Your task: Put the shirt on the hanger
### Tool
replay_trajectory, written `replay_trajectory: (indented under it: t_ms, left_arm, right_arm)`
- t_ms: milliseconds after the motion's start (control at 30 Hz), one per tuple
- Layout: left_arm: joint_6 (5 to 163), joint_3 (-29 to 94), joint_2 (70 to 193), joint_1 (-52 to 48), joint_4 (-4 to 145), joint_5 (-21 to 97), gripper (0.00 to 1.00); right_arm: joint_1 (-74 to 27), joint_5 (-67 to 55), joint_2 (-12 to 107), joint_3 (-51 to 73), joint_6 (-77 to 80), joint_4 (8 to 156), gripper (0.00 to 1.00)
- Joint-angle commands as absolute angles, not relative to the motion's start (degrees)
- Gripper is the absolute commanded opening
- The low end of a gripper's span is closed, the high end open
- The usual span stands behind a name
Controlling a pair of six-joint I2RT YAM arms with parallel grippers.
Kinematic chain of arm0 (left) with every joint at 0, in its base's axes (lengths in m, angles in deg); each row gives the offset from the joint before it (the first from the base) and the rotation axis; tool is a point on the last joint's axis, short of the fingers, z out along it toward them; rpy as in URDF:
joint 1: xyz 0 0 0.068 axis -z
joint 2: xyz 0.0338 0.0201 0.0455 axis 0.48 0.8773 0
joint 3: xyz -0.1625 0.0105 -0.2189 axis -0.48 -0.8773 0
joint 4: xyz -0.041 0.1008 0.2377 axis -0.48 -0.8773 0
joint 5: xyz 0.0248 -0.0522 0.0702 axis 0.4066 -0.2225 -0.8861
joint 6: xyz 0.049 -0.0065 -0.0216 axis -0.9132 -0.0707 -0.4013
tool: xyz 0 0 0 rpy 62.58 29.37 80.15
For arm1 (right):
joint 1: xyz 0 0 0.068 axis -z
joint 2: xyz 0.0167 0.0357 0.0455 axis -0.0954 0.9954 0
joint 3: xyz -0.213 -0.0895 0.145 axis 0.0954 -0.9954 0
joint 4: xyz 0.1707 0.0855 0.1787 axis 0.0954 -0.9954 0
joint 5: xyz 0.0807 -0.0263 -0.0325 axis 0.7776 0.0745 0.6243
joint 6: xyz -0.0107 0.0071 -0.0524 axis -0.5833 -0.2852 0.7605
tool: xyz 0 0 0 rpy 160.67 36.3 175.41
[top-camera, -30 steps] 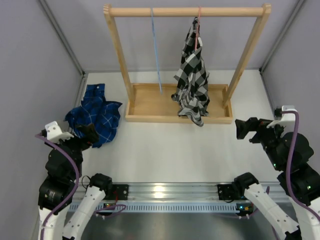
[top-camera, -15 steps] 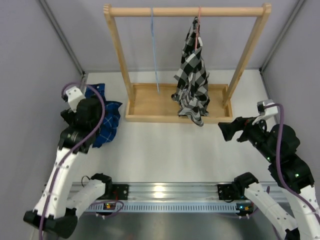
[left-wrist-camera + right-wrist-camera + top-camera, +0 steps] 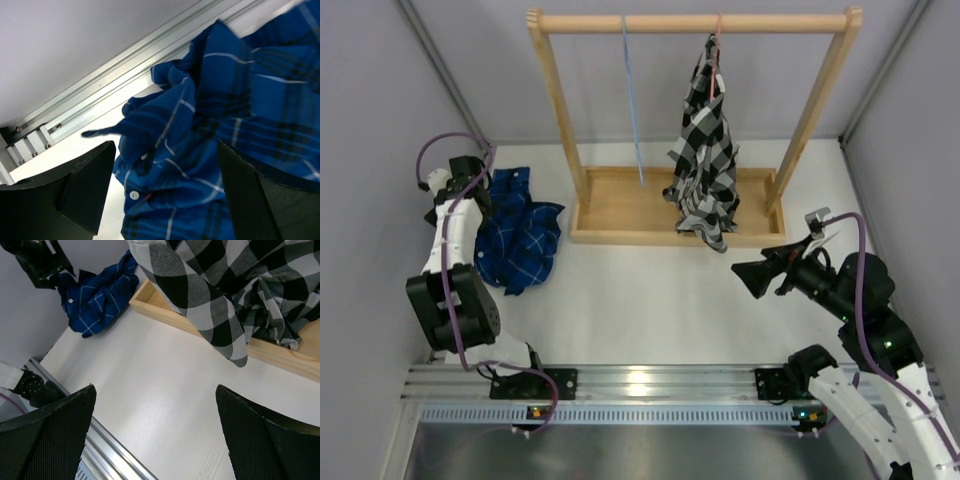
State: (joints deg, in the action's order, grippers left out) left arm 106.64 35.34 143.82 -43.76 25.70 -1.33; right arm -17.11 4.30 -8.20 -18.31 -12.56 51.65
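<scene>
The dark blue plaid shirt (image 3: 523, 236) lies crumpled on the table at the far left. It fills the left wrist view (image 3: 215, 130), where a white button and a red tag show, and it also appears in the right wrist view (image 3: 100, 297). My left gripper (image 3: 478, 186) is open just above the shirt's far left edge, its jaws (image 3: 164, 165) standing wide on either side of the cloth. The light blue hanger (image 3: 633, 105) hangs from the rack's top rail, left of centre. My right gripper (image 3: 748, 276) is open and empty above the bare table (image 3: 155, 390).
A wooden rack (image 3: 558, 110) with a base tray (image 3: 620, 215) stands at the back. A black-and-white checked shirt (image 3: 706, 165) hangs on a pinkish-red hanger (image 3: 717, 45) and droops over the tray's front edge. Grey walls close in on the left and right.
My left arm has lowered its gripper toward the blue shirt. My right gripper has moved left toward the table's middle.
</scene>
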Motion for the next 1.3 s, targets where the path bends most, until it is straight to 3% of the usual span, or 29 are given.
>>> replay_trajectory:
  t_ms: [0,167,200,233,267,333,433,567,700,800,933,1100,1267]
  left_arm:
    - [108.67,35.03,145.74,-44.86,26.68,-3.89,0.85]
    - [109.12,35.28,146.88,-44.86,26.68,-4.34,0.73]
    - [108.60,35.63,146.88,-44.95,26.68,-4.08,0.67]
    - [108.50,35.99,146.80,-44.86,26.68,-2.51,0.35]
    - [108.33,35.90,145.67,-44.95,26.94,-0.58,0.23]
    - [105.87,34.85,143.21,-44.77,30.01,8.78,0.10]
    - [102.97,31.34,135.66,-43.72,34.67,17.79,0.00]
    - [97.45,29.66,122.59,-36.36,35.99,28.58,0.00]
    - [91.81,26.16,109.12,-16.10,40.11,35.89,0.00]
    - [94.25,21.51,98.31,-8.59,45.73,42.30,0.00]
    - [102.51,2.57,82.51,-7.42,56.10,52.74,0.00]
    - [110.25,-11.80,71.85,-7.42,57.88,62.09,0.00]
    - [118.94,-20.95,56.98,-7.42,57.70,64.39,0.00]
  right_arm:
    - [-16.32,7.02,-8.18,-18.69,-12.42,57.30,0.99]
    - [-16.32,6.22,-7.05,-19.22,-11.63,57.74,0.99]
    - [-16.32,6.31,-6.78,-19.30,-11.63,57.83,0.99]
    - [-16.32,6.49,-6.60,-19.48,-11.63,57.91,1.00]
    - [-16.41,6.32,-6.34,-19.83,-11.54,58.00,0.99]
    - [-16.32,6.23,-6.34,-20.09,-11.10,58.27,1.00]
    - [-16.32,5.53,-6.51,-20.18,-10.31,58.36,0.99]
    - [-16.41,4.74,-7.13,-18.96,-9.96,58.36,1.00]
    - [-16.32,3.16,-7.48,-16.15,-9.52,57.83,0.99]
    - [-16.32,1.84,-7.66,-13.33,-9.43,57.39,0.99]
    - [-16.32,3.50,-8.71,-13.15,-8.64,57.65,0.99]
    - [-16.32,18.51,-7.84,-17.71,-8.63,59.93,0.99]
    - [-17.28,29.33,-4.77,-31.24,-22.49,79.07,0.99]
